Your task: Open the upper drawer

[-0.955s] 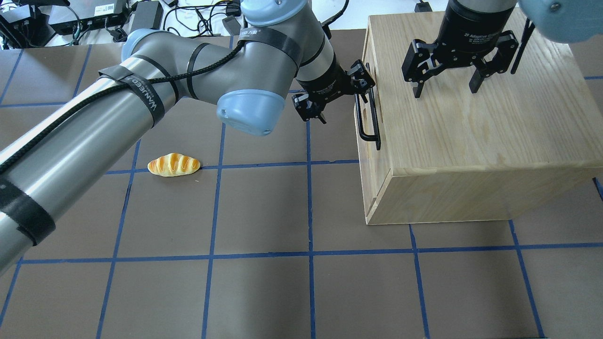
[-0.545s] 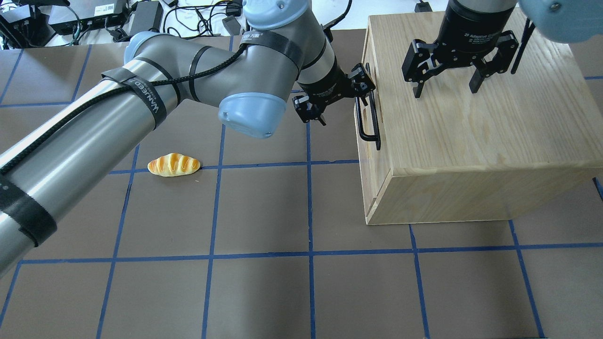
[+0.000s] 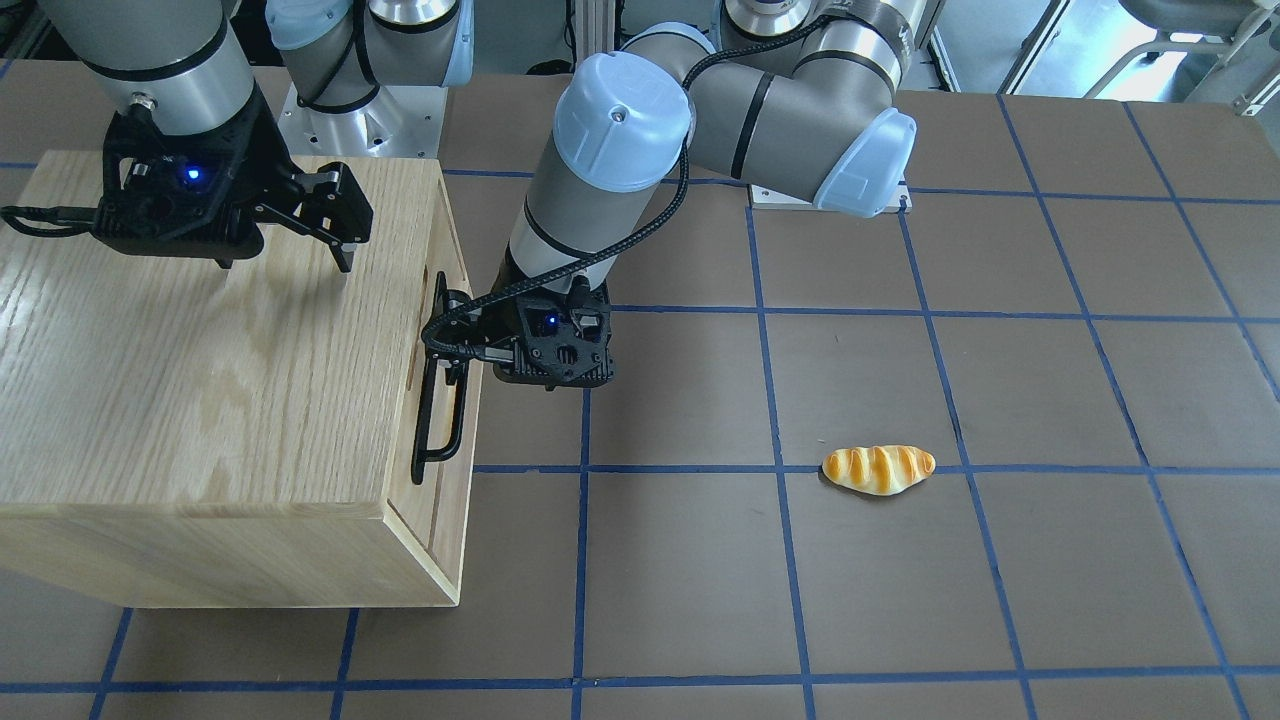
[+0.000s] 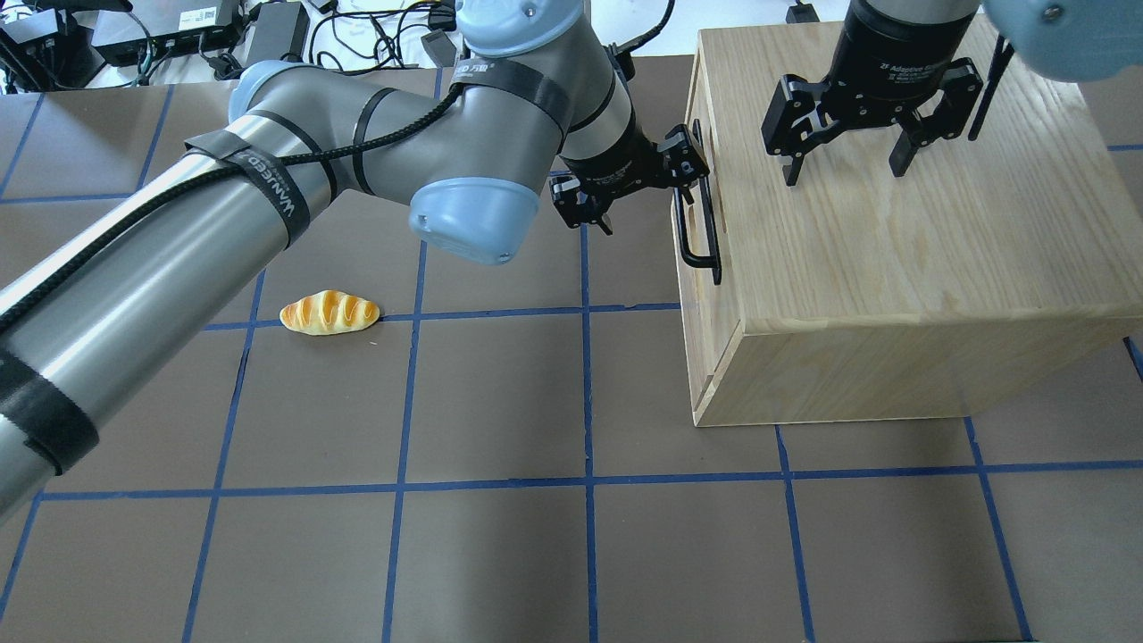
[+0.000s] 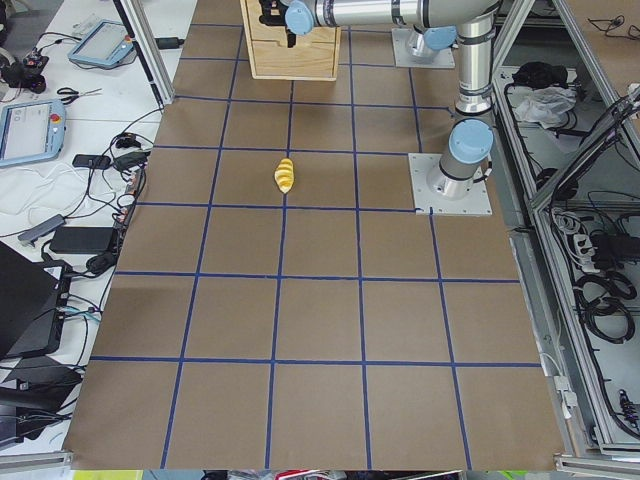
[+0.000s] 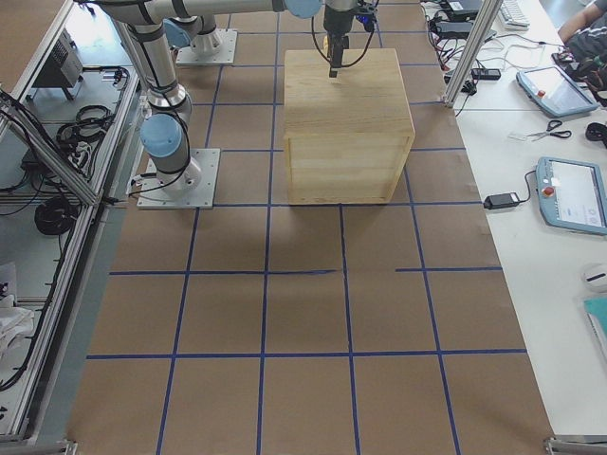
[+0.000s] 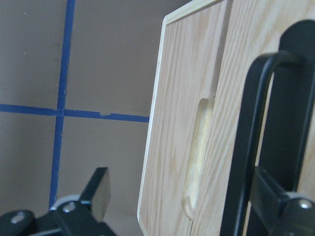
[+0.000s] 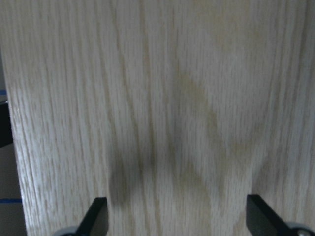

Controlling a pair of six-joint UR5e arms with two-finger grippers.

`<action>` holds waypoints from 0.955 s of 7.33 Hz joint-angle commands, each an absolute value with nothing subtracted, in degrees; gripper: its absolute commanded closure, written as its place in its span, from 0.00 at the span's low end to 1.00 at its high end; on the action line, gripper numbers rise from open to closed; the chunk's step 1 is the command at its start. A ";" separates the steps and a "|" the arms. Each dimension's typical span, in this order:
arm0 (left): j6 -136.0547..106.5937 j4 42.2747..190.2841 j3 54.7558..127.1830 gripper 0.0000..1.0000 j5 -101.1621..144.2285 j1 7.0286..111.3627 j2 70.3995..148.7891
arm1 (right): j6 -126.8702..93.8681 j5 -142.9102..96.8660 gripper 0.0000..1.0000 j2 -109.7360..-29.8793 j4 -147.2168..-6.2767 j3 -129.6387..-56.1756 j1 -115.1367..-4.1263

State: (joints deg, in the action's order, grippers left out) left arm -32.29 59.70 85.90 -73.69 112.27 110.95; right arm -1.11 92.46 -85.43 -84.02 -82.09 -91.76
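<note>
The upper drawer (image 3: pixel 452 420) is flush in the top of the oak cabinet's (image 4: pixel 893 259) front, which faces my left arm. Its long black bar handle (image 4: pixel 697 223) also shows in the front-facing view (image 3: pixel 441 400) and the left wrist view (image 7: pixel 256 137). My left gripper (image 4: pixel 650 195) is open at the handle's far end. In the left wrist view the bar runs between the fingers (image 7: pixel 98 189), close to the right one and not clamped. My right gripper (image 4: pixel 844 174) is open and empty, hovering just above the cabinet top (image 8: pixel 172 98).
A toy bread roll (image 4: pixel 329 313) lies on the brown mat to the left of the cabinet, about two grid squares away, and also shows in the front-facing view (image 3: pixel 878 468). Cables and power boxes (image 4: pixel 179 31) sit beyond the table's far edge.
My left gripper and forearm have barely moved, staying at the handle's far end. The drawer and the right gripper have not moved.
</note>
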 commanded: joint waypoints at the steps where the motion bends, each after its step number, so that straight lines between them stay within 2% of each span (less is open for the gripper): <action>1: -30.42 59.68 85.96 0.00 -73.74 112.15 111.01 | -1.14 92.46 0.00 -85.43 -84.02 -82.18 -91.76; 7: -24.52 59.68 87.80 0.00 -76.29 109.61 109.34 | -1.14 92.46 0.00 -85.43 -84.02 -82.18 -91.67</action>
State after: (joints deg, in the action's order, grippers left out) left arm -25.27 59.72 87.46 -76.33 110.92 109.90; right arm -1.12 92.46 -85.43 -84.02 -82.11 -91.73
